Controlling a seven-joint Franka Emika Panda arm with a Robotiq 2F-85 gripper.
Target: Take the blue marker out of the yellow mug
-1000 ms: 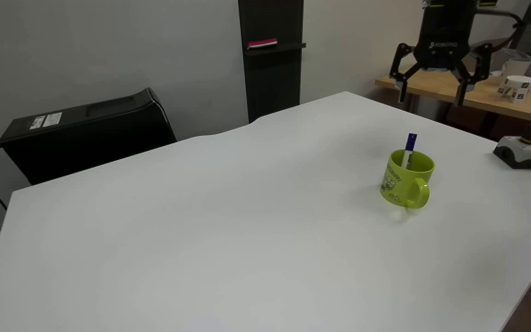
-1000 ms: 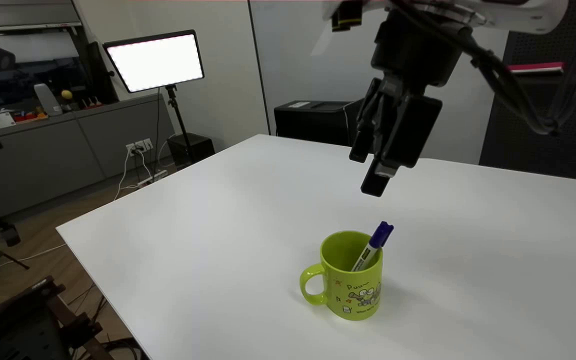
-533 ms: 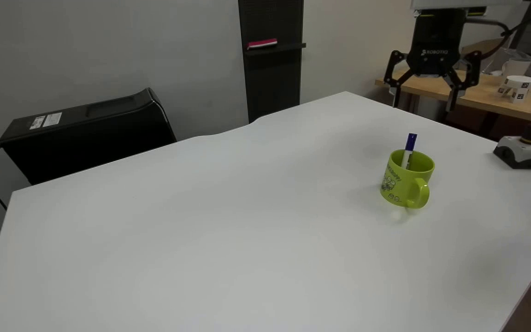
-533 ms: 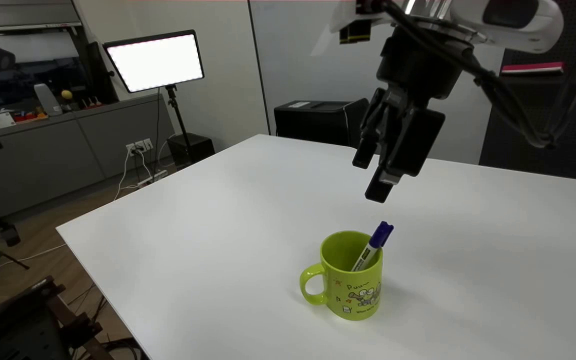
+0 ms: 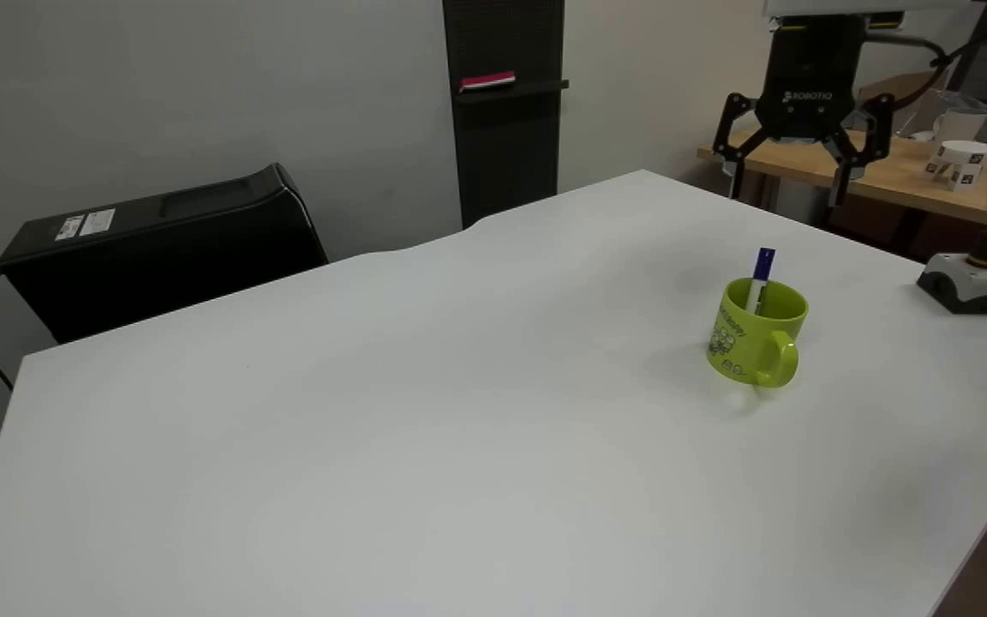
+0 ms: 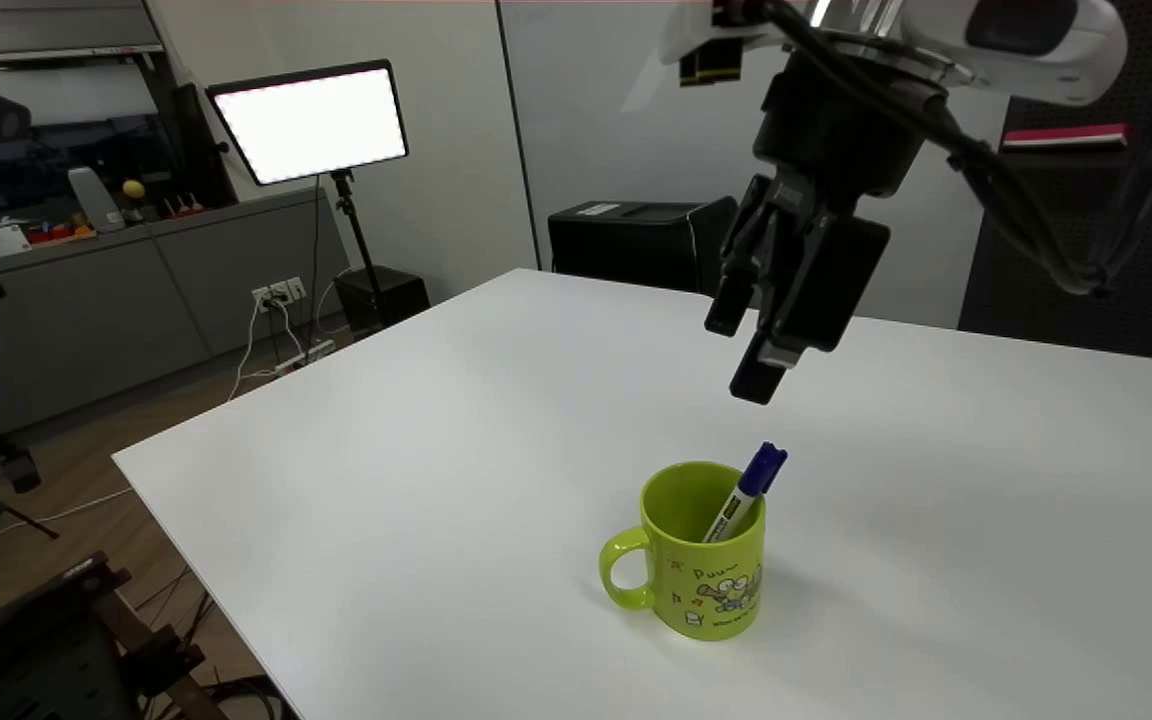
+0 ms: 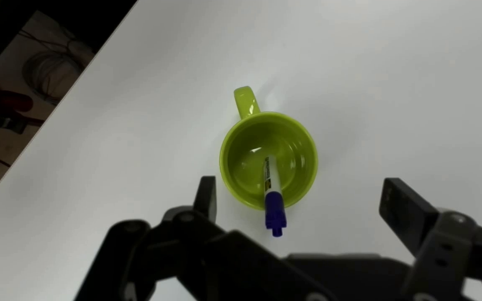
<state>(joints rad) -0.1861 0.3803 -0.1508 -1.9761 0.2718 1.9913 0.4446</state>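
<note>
A yellow-green mug [image 5: 738, 347] with printed figures stands upright on the white table, and it also shows in an exterior view [image 6: 696, 590] and the wrist view [image 7: 241, 167]. A marker with a white body and blue cap leans in the mug, cap up and past the rim, in both exterior views [image 5: 764, 264] [image 6: 762, 470] and the wrist view [image 7: 275, 207]. The marker's lower end is hidden by the mug wall in the exterior views. My gripper [image 5: 786, 188] is open and empty above the mug, in both exterior views [image 6: 742, 348]. In the wrist view [image 7: 301, 200] the marker cap appears between the fingers, nearer the left one.
The white table [image 5: 373, 411] bears a grey-and-black button box [image 5: 973, 278] at its right side in an exterior view. A wooden table [image 5: 888, 176] with white items is behind. A lamp [image 6: 311, 122] and a black box-like device [image 6: 636, 245] stand beyond the table.
My gripper has come down slightly and shifted a little left in an exterior view, then held nearly still over the last half second. The mug and marker have not moved.
</note>
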